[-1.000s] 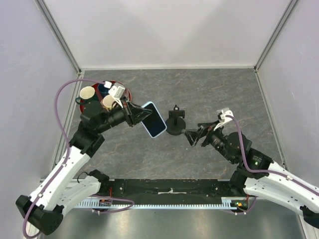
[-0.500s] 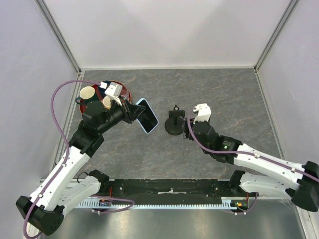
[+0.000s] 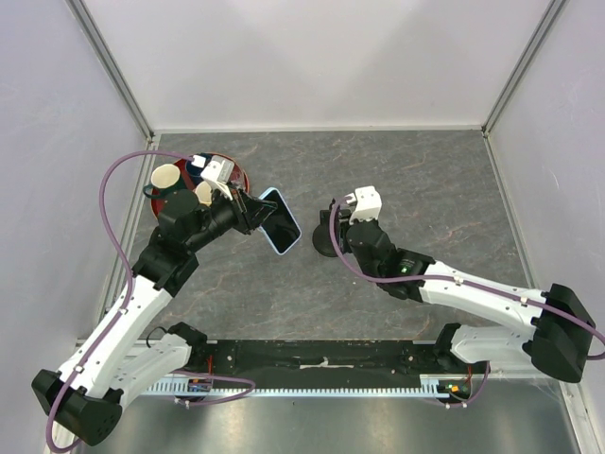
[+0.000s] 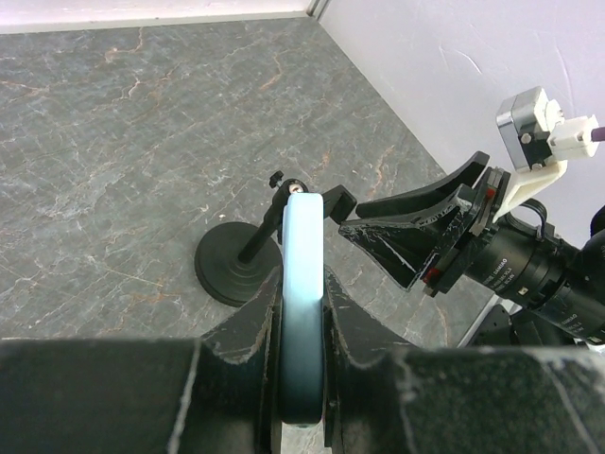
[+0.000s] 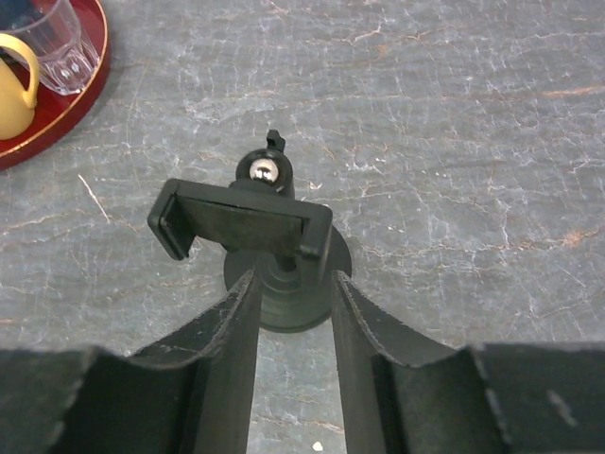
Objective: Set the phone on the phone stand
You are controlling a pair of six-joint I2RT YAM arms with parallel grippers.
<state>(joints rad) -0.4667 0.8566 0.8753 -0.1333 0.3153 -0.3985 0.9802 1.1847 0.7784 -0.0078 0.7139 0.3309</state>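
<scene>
My left gripper (image 3: 267, 216) is shut on the phone (image 3: 281, 223), which has a light blue case and hangs above the table, left of the phone stand (image 3: 324, 250). In the left wrist view the phone (image 4: 302, 227) stands edge-on between the fingers, with the stand's disc base (image 4: 236, 270) beyond it. My right gripper (image 3: 336, 227) reaches over the stand. Seen from the right wrist, its fingers (image 5: 236, 312) flank the round base (image 5: 293, 298) just below the clamp (image 5: 241, 222), with a gap between them and nothing pinched.
A red tray (image 3: 241, 176) with cups stands at the back left, behind the left arm; a tan cup (image 3: 166, 177) stands in it. The right wrist view shows the tray's rim (image 5: 80, 99), a yellow cup (image 5: 14, 85) and a clear glass (image 5: 57, 47). Walls enclose the table.
The right arm swung left from the table's right side onto the stand, and its jaws narrowed around it. The left arm drew the phone slightly back and left, then held still.
</scene>
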